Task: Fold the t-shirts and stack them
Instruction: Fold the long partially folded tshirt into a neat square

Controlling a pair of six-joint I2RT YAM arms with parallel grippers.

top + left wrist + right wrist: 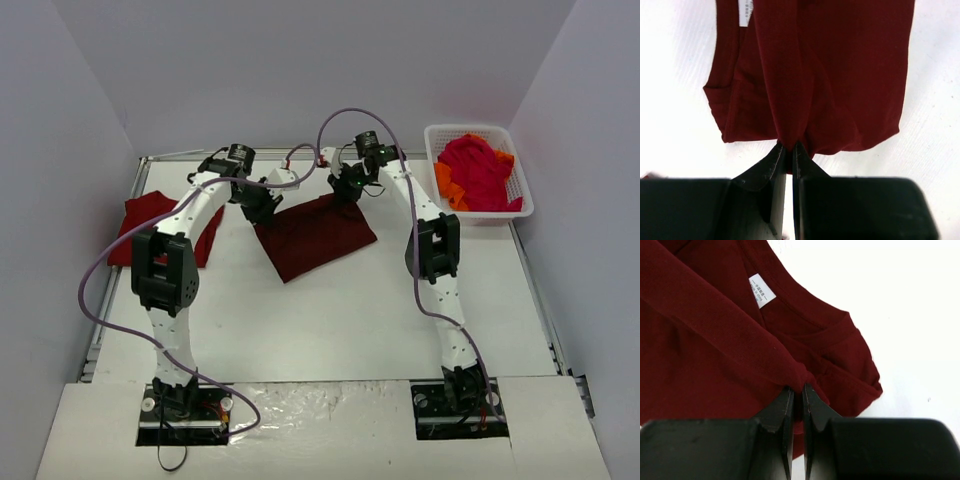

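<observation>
- Left claw (260, 205) (788, 145): jaws pinched almost together on a gathered fold at the edge of the maroon t-shirt (315, 238) (840, 75). In the left wrist view the cloth bunches right at the tips.
- Right claw (350, 188) (796, 388): likewise closed to a thin slit, nipping a rolled ridge of the same shirt close to its neckline. The fabric puckers where the tips bite.
- Counter (330, 320): white and the biggest thing in the top view. The 2 arms reach from their bases at the near edge toward the far side.
- Maroon t-shirt (700, 365): the largest garment in sight, lying toward the far side of the counter, about midway across. It is folded into a rough rectangle turned at an angle. The left claw has its far left corner and the right claw its far right corner, so the 2 grips sit at either end of the far edge.
- Red t-shirt (135, 225): brighter, lying flat at the left edge of the counter, apart from the maroon one and partly hidden behind the left arm.
- Basket (478, 128): white plastic lattice, standing at the far right corner of the counter, well apart from both claws.
- Crimson t-shirt (480, 170): heaped loosely inside the basket, filling most of it.
- Orange t-shirt (445, 185): also in the basket, showing at the left side under the crimson heap — and again at the far right corner.
- Label (762, 290) (746, 10): small white tag sewn inside the maroon neckline, its print too small to read.
</observation>
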